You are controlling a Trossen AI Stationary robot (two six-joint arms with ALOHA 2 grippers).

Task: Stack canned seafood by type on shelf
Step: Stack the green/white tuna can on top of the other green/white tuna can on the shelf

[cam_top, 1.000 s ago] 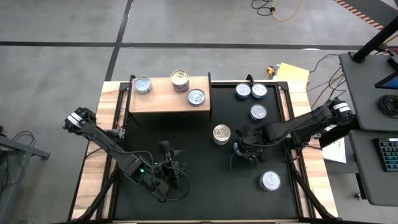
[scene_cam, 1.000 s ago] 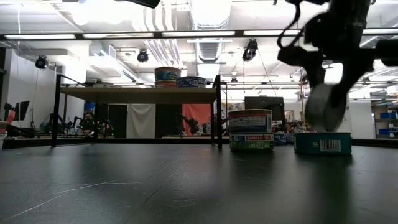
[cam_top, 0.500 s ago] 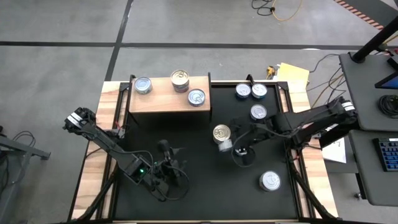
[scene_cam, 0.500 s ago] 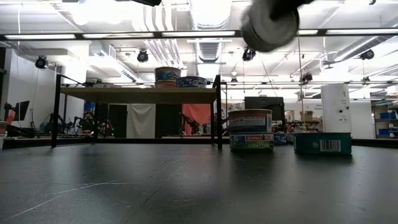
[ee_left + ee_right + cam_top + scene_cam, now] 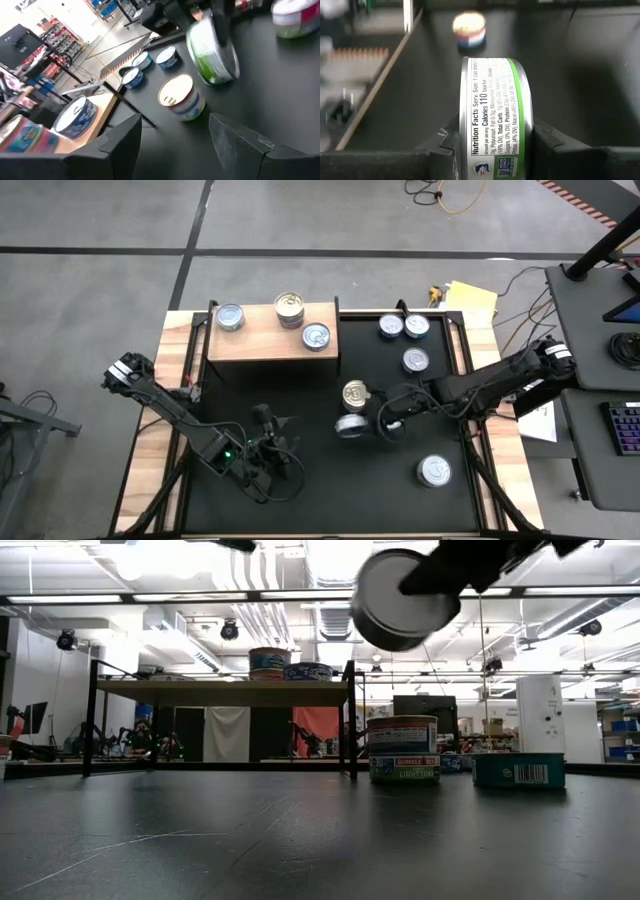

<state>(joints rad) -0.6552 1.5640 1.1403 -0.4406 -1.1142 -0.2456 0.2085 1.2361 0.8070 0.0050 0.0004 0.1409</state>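
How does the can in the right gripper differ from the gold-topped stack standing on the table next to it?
The held can hangs in the air in the right gripper, tipped on edge; the gold-topped stack stands upright on the black table. The held can is a single tin with a green-edged white label and silver face; the stack is two tins, gold on top, with red and blue bands. Both are short round tins, neither on the shelf.

Black table (image 5: 300,395) carries wooden shelf (image 5: 262,340) (four tins (image 5: 289,308) atop), loose tins (image 5: 403,327).

Can (image 5: 400,602) held aloft, tilted, by dark fingers (image 5: 470,565); two-can stack (image 5: 403,749) on table below.
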